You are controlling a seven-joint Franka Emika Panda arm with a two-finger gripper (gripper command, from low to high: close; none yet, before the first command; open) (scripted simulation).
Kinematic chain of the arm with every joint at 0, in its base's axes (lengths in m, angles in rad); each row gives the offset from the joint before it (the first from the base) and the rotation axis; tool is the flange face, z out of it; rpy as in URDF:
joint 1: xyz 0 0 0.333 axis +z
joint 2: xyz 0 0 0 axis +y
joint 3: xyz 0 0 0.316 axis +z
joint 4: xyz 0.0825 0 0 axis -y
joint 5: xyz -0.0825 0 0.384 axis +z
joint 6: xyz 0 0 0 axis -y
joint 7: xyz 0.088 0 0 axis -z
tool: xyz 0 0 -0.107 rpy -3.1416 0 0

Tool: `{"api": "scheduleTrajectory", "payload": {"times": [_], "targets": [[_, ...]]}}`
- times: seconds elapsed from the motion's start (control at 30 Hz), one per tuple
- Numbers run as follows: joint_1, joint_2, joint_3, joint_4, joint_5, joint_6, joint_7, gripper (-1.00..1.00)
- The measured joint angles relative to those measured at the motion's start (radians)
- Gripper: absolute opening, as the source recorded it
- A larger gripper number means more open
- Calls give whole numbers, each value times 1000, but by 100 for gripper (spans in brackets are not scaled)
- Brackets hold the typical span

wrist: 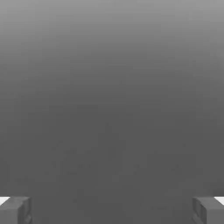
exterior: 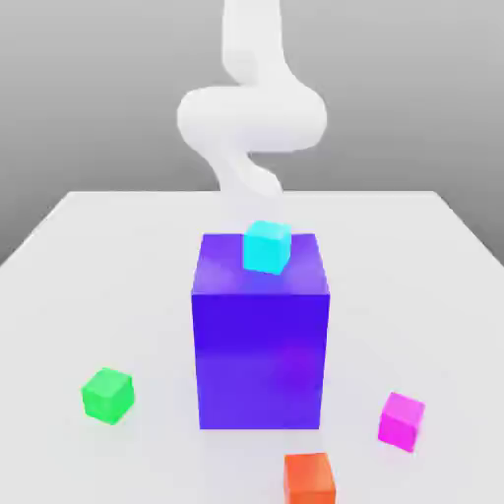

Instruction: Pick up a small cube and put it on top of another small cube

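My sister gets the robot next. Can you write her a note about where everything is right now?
Hand: open, holding nothing; its two fingertips sit wide apart in the hand view.
Magenta cube: on the table, at the exterior view's right of the big purple-blue block.
Green cube: on the table, at that block's left, nothing on it.
Done: nothing yet.
Left: grasp the magenta cube, carry it over, set it on the green cube.

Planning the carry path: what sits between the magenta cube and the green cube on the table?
In the exterior view, the big purple-blue block stands between the magenta cube and the green cube, with a cyan cube on top.
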Motion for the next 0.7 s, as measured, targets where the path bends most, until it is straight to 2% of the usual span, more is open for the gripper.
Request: {"api": "scheduleTrajectory", "payload": {"times": [0.47, 0.7], "targets": [[222, 514, 37, -163, 51, 254, -345, 0], [315, 767, 79, -244, 6, 381, -466, 0]]}}
